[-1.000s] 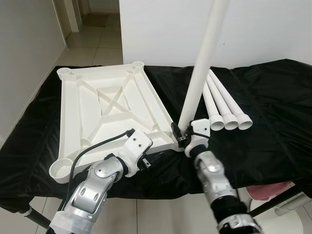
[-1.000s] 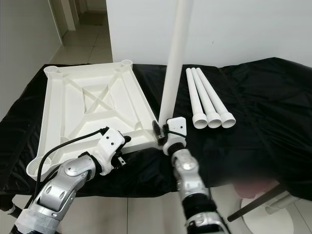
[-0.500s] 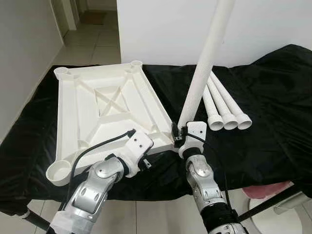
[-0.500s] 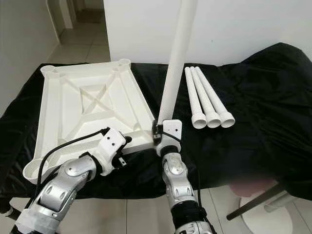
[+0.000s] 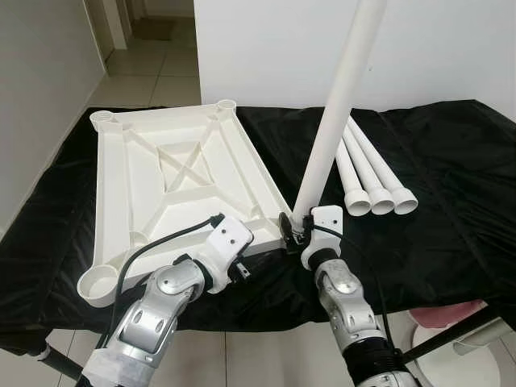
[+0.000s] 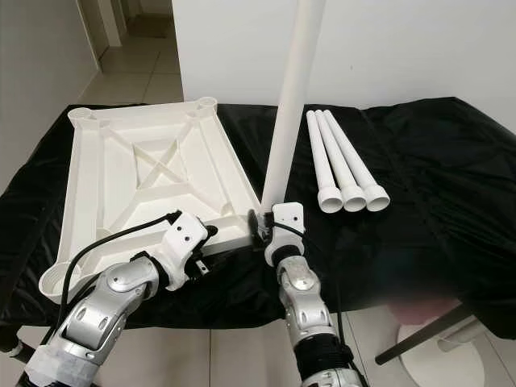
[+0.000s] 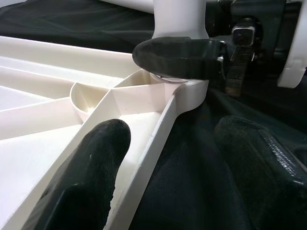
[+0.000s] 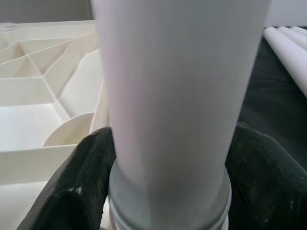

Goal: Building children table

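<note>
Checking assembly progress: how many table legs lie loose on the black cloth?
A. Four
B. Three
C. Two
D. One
B: three loose legs lie side by side on the black cloth, while the right tool holds a fourth leg upright at the tabletop corner.

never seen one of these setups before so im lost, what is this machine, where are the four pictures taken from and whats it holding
This is a humanoid robot with two silver arms, each ending in a pincer of two black fingers. The two wide pictures come from a camera pair on its head, looking down at a table under a black cloth. The two close-ups come from cameras on its wrists.

On the cloth lies a white plastic tabletop, upside down, ribs showing. Beside it lie three spare legs.

The right pincer grips a fourth leg near its base, standing it almost upright at the tabletop's near right corner socket. The left pincer is open, its fingers on either side of the tabletop's edge rib near that corner.
</note>
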### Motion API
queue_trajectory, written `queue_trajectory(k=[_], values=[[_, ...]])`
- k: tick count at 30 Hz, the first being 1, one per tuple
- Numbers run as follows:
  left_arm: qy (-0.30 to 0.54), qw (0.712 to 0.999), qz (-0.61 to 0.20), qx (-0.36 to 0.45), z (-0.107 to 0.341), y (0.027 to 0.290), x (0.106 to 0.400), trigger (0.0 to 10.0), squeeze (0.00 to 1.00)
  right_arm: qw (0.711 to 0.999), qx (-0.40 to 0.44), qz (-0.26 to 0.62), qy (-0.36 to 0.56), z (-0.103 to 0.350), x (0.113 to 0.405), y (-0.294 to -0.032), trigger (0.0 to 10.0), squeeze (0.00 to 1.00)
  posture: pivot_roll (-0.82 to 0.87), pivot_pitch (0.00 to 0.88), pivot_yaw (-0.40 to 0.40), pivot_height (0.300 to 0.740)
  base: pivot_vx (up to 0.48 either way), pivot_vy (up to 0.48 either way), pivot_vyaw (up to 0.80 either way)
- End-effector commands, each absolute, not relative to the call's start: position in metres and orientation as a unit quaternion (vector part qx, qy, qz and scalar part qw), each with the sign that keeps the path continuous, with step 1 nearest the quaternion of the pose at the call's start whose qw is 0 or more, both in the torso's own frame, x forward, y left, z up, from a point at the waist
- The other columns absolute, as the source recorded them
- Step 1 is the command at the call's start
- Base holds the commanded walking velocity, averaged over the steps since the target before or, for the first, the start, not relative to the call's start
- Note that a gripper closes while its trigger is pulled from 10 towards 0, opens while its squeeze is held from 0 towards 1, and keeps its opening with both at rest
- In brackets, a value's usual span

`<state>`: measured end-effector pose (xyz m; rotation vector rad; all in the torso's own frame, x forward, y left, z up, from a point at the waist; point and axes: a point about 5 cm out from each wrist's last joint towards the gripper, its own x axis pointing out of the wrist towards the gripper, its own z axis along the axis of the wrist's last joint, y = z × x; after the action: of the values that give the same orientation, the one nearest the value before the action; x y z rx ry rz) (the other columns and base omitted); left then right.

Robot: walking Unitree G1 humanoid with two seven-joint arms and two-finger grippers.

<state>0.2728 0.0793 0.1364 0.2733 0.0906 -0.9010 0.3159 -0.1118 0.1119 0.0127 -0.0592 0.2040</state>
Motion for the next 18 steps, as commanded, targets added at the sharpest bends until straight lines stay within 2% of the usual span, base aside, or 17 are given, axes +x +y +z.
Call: queue_trajectory(k=[1,2,13,18], values=[[0.042,0.888,-0.437,0.134,0.136,0.077,0.273,10.0,0.0,0.994,0.008,0.107,-0.035,0.113,0.315,-0.113,10.0,0.0,0.02,0.0,-0.024,0.74,0.0,0.0,0.0],[0.041,0.888,-0.437,0.134,0.137,0.077,0.273,10.0,0.0,0.99,-0.004,0.13,-0.044,0.115,0.316,-0.118,10.0,0.0,0.01,0.0,-0.024,0.74,0.0,0.0,0.0],[0.04,0.887,-0.44,0.131,0.137,0.075,0.272,10.0,0.0,0.983,-0.015,0.17,-0.063,0.123,0.32,-0.126,10.0,0.0,0.01,0.0,-0.022,0.74,0.0,0.0,0.0],[0.038,0.885,-0.446,0.129,0.138,0.076,0.271,10.0,0.0,0.968,-0.029,0.243,-0.063,0.124,0.324,-0.129,10.0,0.0,0.01,0.0,-0.011,0.74,0.0,0.0,0.0]])
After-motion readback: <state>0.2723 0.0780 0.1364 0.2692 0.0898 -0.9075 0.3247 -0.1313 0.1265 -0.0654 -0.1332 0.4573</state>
